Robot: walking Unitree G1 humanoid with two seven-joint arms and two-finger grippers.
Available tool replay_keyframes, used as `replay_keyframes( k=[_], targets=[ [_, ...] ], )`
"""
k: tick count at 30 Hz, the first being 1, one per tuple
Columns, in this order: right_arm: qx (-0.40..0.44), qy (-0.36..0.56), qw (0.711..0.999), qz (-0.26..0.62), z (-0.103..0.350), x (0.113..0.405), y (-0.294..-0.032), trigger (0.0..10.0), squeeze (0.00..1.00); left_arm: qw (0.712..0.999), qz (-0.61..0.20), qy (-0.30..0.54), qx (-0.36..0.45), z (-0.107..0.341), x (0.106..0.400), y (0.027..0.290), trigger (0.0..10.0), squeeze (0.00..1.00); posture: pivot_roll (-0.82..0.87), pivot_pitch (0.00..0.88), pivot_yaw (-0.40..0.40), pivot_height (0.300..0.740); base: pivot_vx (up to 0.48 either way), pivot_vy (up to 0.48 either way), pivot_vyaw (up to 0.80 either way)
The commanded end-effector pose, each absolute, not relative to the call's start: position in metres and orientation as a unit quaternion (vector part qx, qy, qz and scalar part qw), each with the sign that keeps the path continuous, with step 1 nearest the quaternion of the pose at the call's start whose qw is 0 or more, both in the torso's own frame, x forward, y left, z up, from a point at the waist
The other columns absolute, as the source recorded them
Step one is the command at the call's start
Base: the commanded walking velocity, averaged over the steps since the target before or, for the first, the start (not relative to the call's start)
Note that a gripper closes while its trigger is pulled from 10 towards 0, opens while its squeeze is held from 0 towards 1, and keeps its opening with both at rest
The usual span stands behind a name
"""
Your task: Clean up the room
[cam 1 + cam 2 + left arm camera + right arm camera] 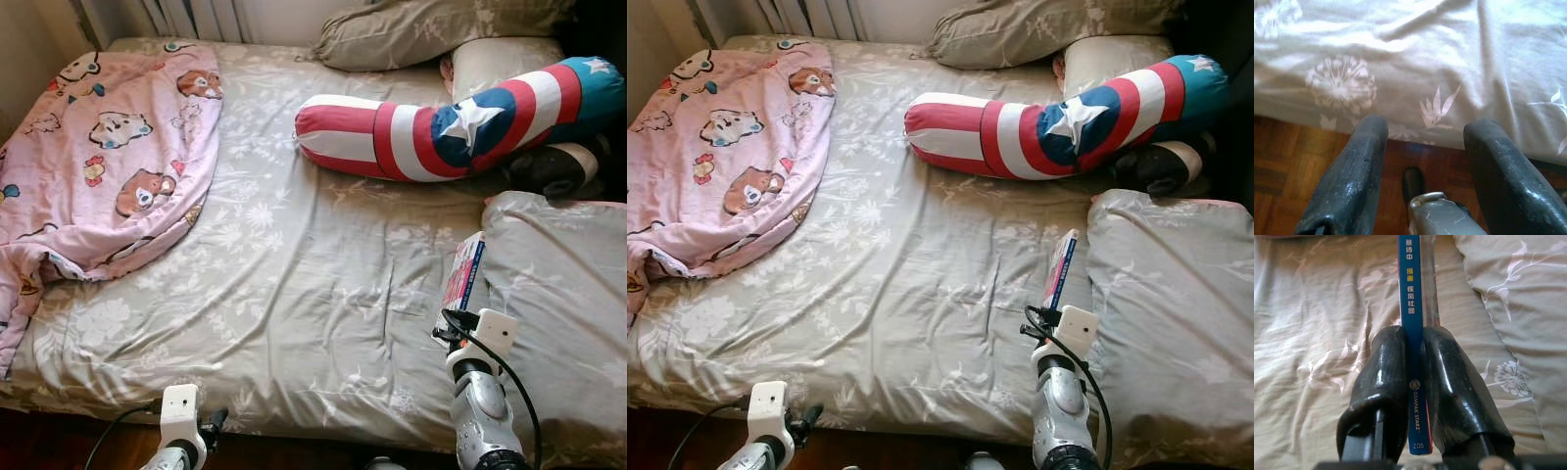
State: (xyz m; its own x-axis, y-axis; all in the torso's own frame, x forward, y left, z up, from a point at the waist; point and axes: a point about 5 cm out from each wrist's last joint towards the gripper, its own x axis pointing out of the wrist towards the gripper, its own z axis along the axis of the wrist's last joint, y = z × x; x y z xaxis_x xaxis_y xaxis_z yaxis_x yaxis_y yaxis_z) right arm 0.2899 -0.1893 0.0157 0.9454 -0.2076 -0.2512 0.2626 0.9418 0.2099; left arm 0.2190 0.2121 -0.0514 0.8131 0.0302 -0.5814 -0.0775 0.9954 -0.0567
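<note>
My right gripper (1413, 367) is shut on a thin book (1411, 308) with a blue spine, held on edge above the grey floral bedsheet (294, 284). From the head the book (463, 274) stands up just beyond my right wrist, beside a grey quilt (558, 294) at the bed's right. My left gripper (1425, 147) is open and holds nothing; it hangs low at the bed's front edge, over the wooden floor (1283, 161).
A pink cartoon blanket (108, 157) lies crumpled on the bed's left side. A long red, white and blue star bolster (441, 122) lies across the far right, with grey pillows (431, 29) behind it. A dark round object (549, 168) sits under the bolster's end.
</note>
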Motion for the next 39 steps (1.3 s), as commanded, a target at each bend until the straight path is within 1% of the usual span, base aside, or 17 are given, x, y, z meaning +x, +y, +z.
replay_keyframes(
  k=[1, 7, 15, 21, 24, 26, 28, 31, 32, 35, 36, 38, 39],
  targets=[
    [0.119, 0.105, 0.98, -0.122, 0.017, 0.29, -0.192, 10.0, 0.0, 0.951, 0.032, 0.305, -0.035, -0.052, 0.217, 0.214, 10.0, 0.0, 0.04, 0.197, 0.009, 0.74, 0.0, -0.48, -0.74],
    [0.119, 0.106, 0.98, -0.123, 0.017, 0.289, -0.192, 10.0, 0.0, 0.95, 0.036, 0.306, -0.044, -0.052, 0.218, 0.214, 10.0, 0.0, 0.03, 0.192, 0.012, 0.74, 0.0, -0.366, -0.71],
    [0.109, 0.104, 0.982, -0.113, 0.017, 0.289, -0.192, 10.0, 0.0, 0.953, 0.035, 0.298, -0.043, -0.05, 0.219, 0.214, 10.0, 0.0, 0.03, 0.171, 0.017, 0.74, 0.0, 0.0, 0.0],
    [0.099, 0.101, 0.985, -0.1, 0.017, 0.289, -0.189, 10.0, 0.0, 0.962, 0.025, 0.267, -0.046, -0.043, 0.227, 0.211, 10.0, 0.0, 0.02, 0.157, 0.02, 0.74, 0.0, 0.0, 0.0],
    [0.051, 0.093, 0.992, -0.07, 0.021, 0.29, -0.186, 10.0, 0.0, 0.97, 0.022, 0.237, -0.058, -0.036, 0.234, 0.207, 10.0, 0.0, 0.02, 0.153, 0.019, 0.74, 0.0, 0.0, 0.0],
    [-0.005, 0.089, 0.994, -0.057, 0.024, 0.292, -0.192, 10.0, 0.0, 0.976, 0.017, 0.203, -0.073, -0.028, 0.242, 0.204, 10.0, 0.0, 0.02, 0.145, 0.015, 0.74, 0.0, 0.0, 0.0],
    [-0.042, 0.084, 0.993, -0.076, 0.028, 0.293, -0.201, 10.0, 0.0, 0.979, 0.017, 0.186, -0.078, -0.023, 0.246, 0.203, 10.0, 0.0, 0.02, 0.142, 0.015, 0.74, 0.0, 0.0, 0.0],
    [-0.063, 0.076, 0.992, -0.085, 0.032, 0.295, -0.206, 10.0, 0.0, 0.982, 0.024, 0.168, -0.085, -0.018, 0.25, 0.205, 10.0, 0.0, 0.02, 0.143, 0.013, 0.74, 0.0, 0.0, 0.0],
    [-0.054, 0.068, 0.992, -0.088, 0.034, 0.295, -0.207, 10.0, 0.0, 0.984, 0.026, 0.156, -0.082, -0.014, 0.252, 0.205, 10.0, 0.0, 0.02, 0.146, 0.012, 0.74, 0.0, 0.0, 0.0],
    [0.074, 0.056, 0.992, -0.091, 0.034, 0.297, -0.201, 10.0, 0.0, 0.994, 0.021, 0.095, -0.045, 0.007, 0.264, 0.207, 10.0, 0.0, 0.02, 0.171, 0.006, 0.74, 0.0, 0.0, 0.0],
    [0.086, 0.053, 0.991, -0.084, 0.034, 0.296, -0.199, 10.0, 0.0, 0.996, 0.023, 0.078, -0.036, 0.012, 0.267, 0.207, 10.0, 0.0, 0.02, 0.173, 0.004, 0.74, 0.0, 0.0, 0.0],
    [0.078, 0.049, 0.993, -0.069, 0.035, 0.295, -0.194, 10.0, 0.0, 0.997, 0.032, 0.052, -0.037, 0.022, 0.271, 0.208, 10.0, 0.0, 0.03, 0.184, 0.002, 0.74, 0.0, 0.0, 0.0],
    [0.078, 0.049, 0.993, -0.069, 0.035, 0.295, -0.194, 10.0, 0.0, 0.997, 0.032, 0.052, -0.037, 0.022, 0.271, 0.208, 10.0, 0.0, 0.03, 0.184, 0.002, 0.74, 0.0, 0.0, 0.0]
  ],
)
